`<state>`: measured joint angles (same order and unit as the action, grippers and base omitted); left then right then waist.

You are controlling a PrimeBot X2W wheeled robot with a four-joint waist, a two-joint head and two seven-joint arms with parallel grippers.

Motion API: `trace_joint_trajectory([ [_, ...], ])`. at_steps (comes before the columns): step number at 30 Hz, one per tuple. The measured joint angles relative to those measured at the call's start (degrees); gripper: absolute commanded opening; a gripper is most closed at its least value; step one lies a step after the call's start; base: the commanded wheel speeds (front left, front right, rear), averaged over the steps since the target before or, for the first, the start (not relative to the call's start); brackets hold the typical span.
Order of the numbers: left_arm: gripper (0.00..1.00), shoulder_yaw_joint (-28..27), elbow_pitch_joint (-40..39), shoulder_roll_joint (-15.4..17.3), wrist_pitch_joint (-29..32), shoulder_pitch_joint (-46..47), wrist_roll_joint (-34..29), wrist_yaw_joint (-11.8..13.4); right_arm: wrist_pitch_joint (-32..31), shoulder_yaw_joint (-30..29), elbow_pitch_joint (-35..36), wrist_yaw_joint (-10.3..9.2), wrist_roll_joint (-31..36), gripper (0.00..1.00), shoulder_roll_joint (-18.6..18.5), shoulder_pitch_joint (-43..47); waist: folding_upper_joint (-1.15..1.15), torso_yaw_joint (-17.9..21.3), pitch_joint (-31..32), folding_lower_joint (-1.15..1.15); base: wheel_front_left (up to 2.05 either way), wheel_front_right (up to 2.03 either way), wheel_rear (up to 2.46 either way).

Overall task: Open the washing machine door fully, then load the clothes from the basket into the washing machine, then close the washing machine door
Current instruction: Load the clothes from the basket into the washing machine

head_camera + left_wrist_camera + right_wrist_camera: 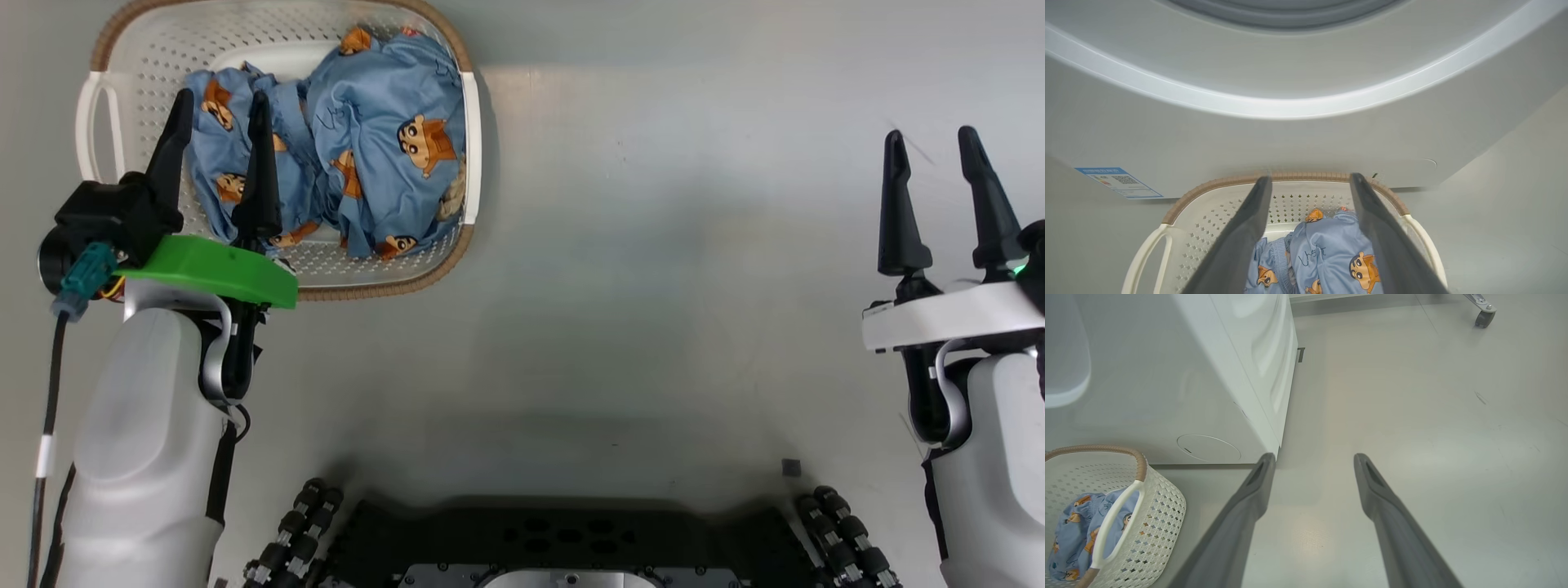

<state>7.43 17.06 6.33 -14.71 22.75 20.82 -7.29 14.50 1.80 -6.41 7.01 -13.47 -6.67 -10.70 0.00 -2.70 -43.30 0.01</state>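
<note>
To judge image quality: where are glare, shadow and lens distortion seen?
Head view: soft shadow on the floor before the robot's base. Left wrist view: the bottom edge of the washing machine looks bent, wide-angle. Right wrist view: pale glare on the floor, framed by the right gripper.

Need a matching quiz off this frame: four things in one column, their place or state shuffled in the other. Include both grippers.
Column A
1. left gripper
2. right gripper
3. clothes
4. label

Column B
a. on the front of the washing machine, low down
b. open, over bare floor
c. piled inside the basket
d. open, over the basket

Pairs: 1-d, 2-b, 3-c, 4-a
</note>
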Motion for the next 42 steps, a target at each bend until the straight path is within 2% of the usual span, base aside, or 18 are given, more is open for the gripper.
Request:
trace_joint_trajectory([
  [6, 1.0, 1.31, 4.3, 0.23, 0.0, 2.82, 0.59, 0.0, 0.0, -0.01, 0.54, 0.0, 0.35, 1.0, -0.24, -1.08, 0.0, 0.09, -3.87, 0.0, 0.0, 0.0, 0.0],
  [10, 1.0, 3.43, 8.57, 1.22, 0.0, 5.13, 1.24, 0.0, 0.0, 0.02, 0.54, 0.0, 0.54, 1.0, -0.54, -1.51, 0.0, 0.03, -6.21, 0.0, 0.0, 0.0, 0.0],
  [17, 1.0, 3.94, 14.82, 2.87, 0.78, 8.78, 2.97, 0.0, 0.0, -0.29, 1.51, 0.0, 1.01, 1.0, -0.67, -3.02, 0.0, 0.12, -9.58, 0.0, 0.0, 0.0, 0.0],
  [26, 1.0, 5.93, 21.64, 4.19, 4.6, 14.81, 4.14, 0.0, 0.0, -0.37, 1.79, 0.0, 1.07, 1.0, -0.4, -3.03, 0.0, 0.79, -13.07, 0.0, 0.0, 0.0, 0.0],
  [42, 1.0, 5.84, 31.42, 6.01, 11.18, 22.69, 5.81, 0.0, 0.0, -0.31, 2.24, 0.0, 1.07, 1.0, 0.93, -3.1, 0.0, 1.99, -16.53, 0.0, 0.0, 0.0, 0.0],
])
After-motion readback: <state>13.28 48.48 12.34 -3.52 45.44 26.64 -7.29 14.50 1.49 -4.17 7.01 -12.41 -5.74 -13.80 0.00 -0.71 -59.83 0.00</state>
